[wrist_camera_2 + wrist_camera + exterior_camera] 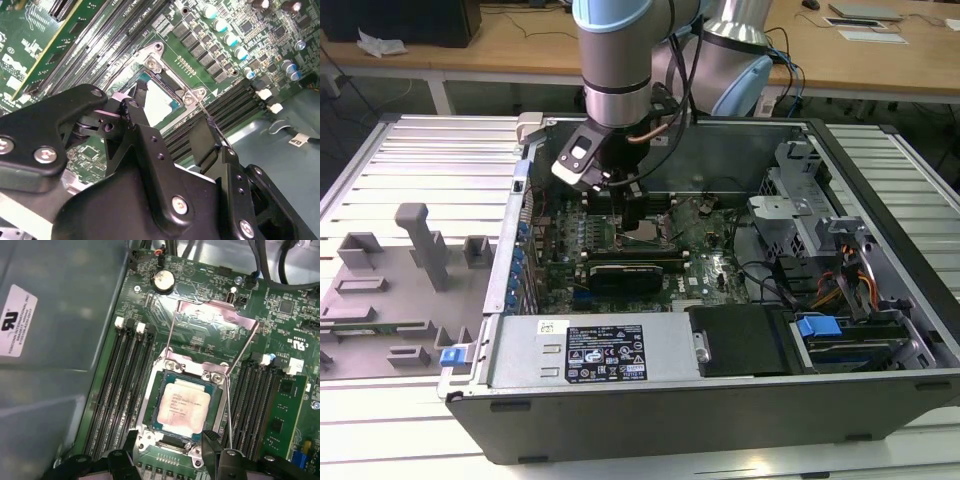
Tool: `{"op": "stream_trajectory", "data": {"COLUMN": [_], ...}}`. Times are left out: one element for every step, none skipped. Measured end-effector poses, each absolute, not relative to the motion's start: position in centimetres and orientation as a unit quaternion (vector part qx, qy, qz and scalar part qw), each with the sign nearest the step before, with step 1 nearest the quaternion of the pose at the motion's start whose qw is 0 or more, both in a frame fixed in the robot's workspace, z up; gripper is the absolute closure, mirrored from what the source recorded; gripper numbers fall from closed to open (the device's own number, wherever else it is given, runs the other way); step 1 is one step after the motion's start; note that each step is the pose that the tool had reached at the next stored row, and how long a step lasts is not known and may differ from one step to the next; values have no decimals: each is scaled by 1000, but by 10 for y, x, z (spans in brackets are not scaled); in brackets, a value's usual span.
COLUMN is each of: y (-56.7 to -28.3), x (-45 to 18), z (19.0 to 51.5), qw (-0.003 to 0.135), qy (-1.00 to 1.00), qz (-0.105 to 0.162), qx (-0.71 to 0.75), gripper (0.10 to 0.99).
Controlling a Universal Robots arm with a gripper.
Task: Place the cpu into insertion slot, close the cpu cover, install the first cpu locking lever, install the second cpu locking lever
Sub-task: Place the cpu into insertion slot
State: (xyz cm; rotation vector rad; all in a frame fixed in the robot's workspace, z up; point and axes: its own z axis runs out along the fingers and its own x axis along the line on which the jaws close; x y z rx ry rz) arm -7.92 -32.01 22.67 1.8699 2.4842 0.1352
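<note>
One slatted metal worktop (430, 160) carries everything. On it lies an open computer case (720, 425), with a grey fixture tray (420, 250) at the exterior view's left. My arm (620, 60) reaches down into the case over the green motherboard (712, 268).

Along the case's near wall in the exterior view sits a silver power supply box (520, 355). It bears a black label (608, 355) with white print and symbols. In the first wrist view a white label (20, 320) with black print is stuck on a grey case wall.

My pincer (170, 437) is released and grasps nothing. Its two black fingers (142, 117) stand apart, straddling one edge of the insertion slot (149, 407). That slot sits between two banks of long black memory slots (117, 385). The cpu cover (215, 314) is swung up, standing tilted at the slot's edge farthest from my pincer.

The cpu (182, 405) already lies flat in the slot, pale metal face up, edges square to the frame. Being square, it has no long axis. Its lines of dark print run from one memory bank toward the other.

A round coin battery (163, 280) sits beyond the cover. One thin locking lever (229, 405) runs along one side of the slot, its free end near one of my fingers.
</note>
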Motion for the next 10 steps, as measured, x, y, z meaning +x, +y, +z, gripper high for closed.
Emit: {"op": "stream_trajectory", "data": {"y": [-320, -320, -320, -320, -320, -320, -320, -320, -320, -320], "x": [-79, -79, -79, -79, -79, -79, -79, -79, -79, -78], "z": [227, 227, 227, 227, 227, 227, 227, 227, 227, 227], "qw": [15, 15, 15, 15, 15, 14, 14, 14, 14, 14], "qy": [799, 800, 802, 807, 811, 817, 818, 819, 819, 819], "qz": [43, 43, 43, 43, 42, 42, 42, 42, 42, 42], "qx": [600, 598, 595, 589, 584, 576, 573, 573, 573, 573], "gripper": [475, 475, 475, 475, 475, 475, 475, 475, 475, 475]}}
